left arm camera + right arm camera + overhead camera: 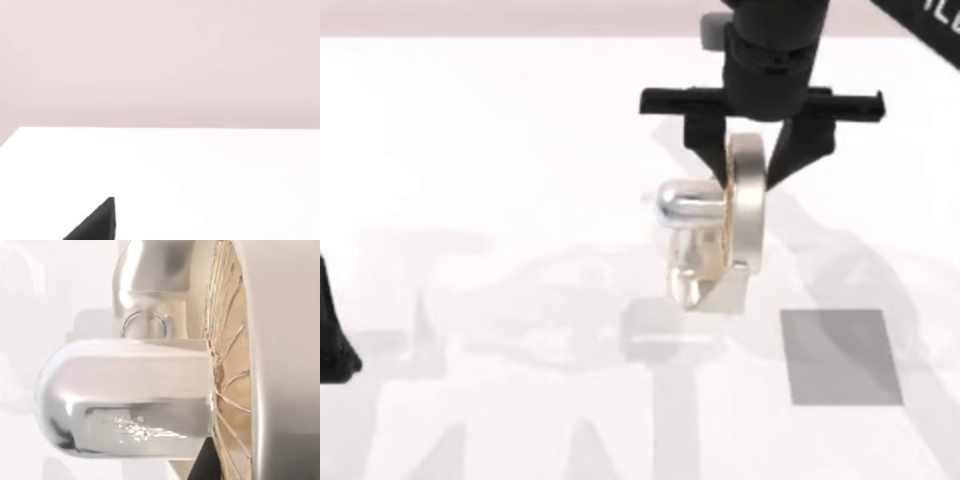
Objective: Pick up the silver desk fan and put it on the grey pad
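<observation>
The silver desk fan (720, 225) hangs from my right gripper (748, 180), which comes down from the far side and is shut on the top of its thick ring. One black finger sits on each face of the ring. The rounded motor cap (685, 203) points left and the small stand (705, 285) points toward the near edge. In the right wrist view the motor cap (125, 395) and the gold-tan grille (230, 365) fill the picture, with a dark fingertip (207, 465) against the grille. The grey pad (840, 356) lies bare on the table, to the right of the fan and nearer the front.
My left arm (332, 345) is parked at the table's left edge; its wrist view shows white table, a pale wall and one dark tip (95, 222). A fainter pale square mark (655, 330) lies left of the grey pad, under the fan.
</observation>
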You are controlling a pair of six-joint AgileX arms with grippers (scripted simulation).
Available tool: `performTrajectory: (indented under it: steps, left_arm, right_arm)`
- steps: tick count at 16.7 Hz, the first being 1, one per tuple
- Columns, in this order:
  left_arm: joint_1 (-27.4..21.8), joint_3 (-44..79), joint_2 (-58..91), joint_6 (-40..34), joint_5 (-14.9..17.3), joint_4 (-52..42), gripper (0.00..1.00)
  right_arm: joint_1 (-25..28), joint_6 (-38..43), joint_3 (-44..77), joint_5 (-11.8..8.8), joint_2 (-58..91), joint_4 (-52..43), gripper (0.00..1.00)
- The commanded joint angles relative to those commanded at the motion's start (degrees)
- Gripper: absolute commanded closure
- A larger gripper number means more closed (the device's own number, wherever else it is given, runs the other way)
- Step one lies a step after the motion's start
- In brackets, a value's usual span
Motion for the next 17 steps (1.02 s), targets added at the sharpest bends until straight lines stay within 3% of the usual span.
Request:
performTrajectory:
  steps: [4, 8, 17]
  left_arm:
    - [0.0, 0.0, 0.0, 0.0, 0.0, 0.0, 0.0]
    - [0.0, 0.0, 0.0, 0.0, 0.0, 0.0, 0.0]
    - [0.0, 0.0, 0.0, 0.0, 0.0, 0.0, 0.0]
  right_arm:
    - [-0.31, 0.79, -0.56, -0.04, -0.5, 0.24, 1.0]
    - [-0.57, 9.16, -5.8, -0.06, -3.53, 1.36, 1.0]
    - [-2.37, 49.54, -29.07, -0.03, -20.31, 9.29, 1.0]
